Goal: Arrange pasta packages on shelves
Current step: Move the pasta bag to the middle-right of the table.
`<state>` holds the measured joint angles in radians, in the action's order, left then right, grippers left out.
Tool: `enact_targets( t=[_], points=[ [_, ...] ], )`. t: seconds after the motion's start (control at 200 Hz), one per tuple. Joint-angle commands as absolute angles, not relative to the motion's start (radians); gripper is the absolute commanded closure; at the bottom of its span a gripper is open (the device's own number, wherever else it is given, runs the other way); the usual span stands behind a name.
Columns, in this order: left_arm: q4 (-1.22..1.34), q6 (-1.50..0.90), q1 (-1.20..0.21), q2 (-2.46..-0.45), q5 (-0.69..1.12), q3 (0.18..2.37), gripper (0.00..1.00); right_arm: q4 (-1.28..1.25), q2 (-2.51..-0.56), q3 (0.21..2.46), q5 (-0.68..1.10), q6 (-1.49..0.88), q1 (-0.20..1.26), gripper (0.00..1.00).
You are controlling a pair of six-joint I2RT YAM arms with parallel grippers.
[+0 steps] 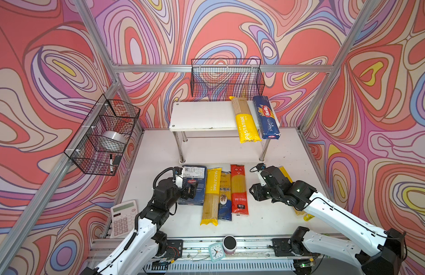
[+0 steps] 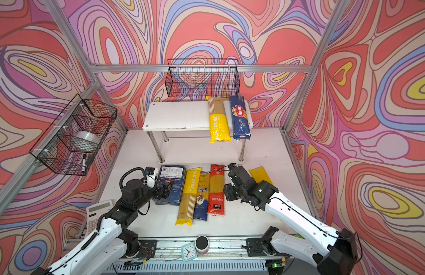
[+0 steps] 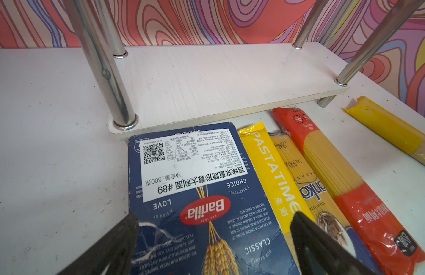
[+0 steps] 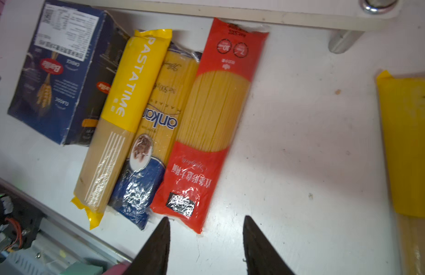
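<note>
The white shelves (image 1: 202, 116) carry a yellow PASTATIME bag (image 1: 246, 121) and a slim blue Barilla box (image 1: 266, 117) on the top board, both overhanging its front edge. The lower board (image 3: 218, 78) is bare. In front lie a wide blue Barilla box (image 1: 194, 176), a yellow PASTATIME bag (image 1: 212, 195), a dark blue bag (image 1: 224, 197) and a red bag (image 1: 239, 188) side by side. Another yellow bag (image 2: 259, 173) lies partly under my right arm. My left gripper (image 3: 214, 221) hangs open over the wide box. My right gripper (image 4: 206, 219) is open and empty above the table by the red bag's (image 4: 214, 114) near end.
A black wire basket (image 1: 227, 78) hangs on the back wall above the shelves. Another basket (image 1: 104, 138) on the left wall holds a tape roll and a marker. A calculator (image 1: 123, 217), a small clock (image 1: 216, 252) and a dark-topped cup (image 1: 230, 244) sit along the front edge.
</note>
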<state>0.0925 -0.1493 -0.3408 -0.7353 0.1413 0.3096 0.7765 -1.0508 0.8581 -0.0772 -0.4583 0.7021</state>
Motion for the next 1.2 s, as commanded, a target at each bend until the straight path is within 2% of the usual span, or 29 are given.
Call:
enact_targets(
  t=[0.0, 0.356, 0.631, 0.836, 0.972, 1.192],
  points=[
    [0.078, -0.135, -0.346, -0.734, 0.152, 0.336, 0.0, 0.758, -1.088, 0.848, -0.178, -0.485, 0.669, 0.5],
    [0.079, -0.138, -0.346, -0.741, 0.144, 0.341, 0.0, 0.65, -1.12, 0.818, -0.105, -0.439, 0.406, 0.49],
    [0.077, -0.138, -0.346, -0.74, 0.142, 0.34, 0.0, 0.535, -1.288, 0.825, 0.004, -0.354, 0.161, 0.45],
    [0.077, -0.14, -0.346, -0.741, 0.139, 0.34, 0.0, 0.468, -1.338, 0.859, 0.015, -0.34, 0.042, 0.44],
    [0.078, -0.141, -0.345, -0.742, 0.137, 0.341, 0.0, 0.399, -1.387, 0.855, 0.107, -0.377, -0.051, 0.43],
    [0.078, -0.14, -0.346, -0.747, 0.14, 0.342, 0.0, 0.351, -1.474, 0.867, 0.152, -0.413, -0.129, 0.38]
  ],
)
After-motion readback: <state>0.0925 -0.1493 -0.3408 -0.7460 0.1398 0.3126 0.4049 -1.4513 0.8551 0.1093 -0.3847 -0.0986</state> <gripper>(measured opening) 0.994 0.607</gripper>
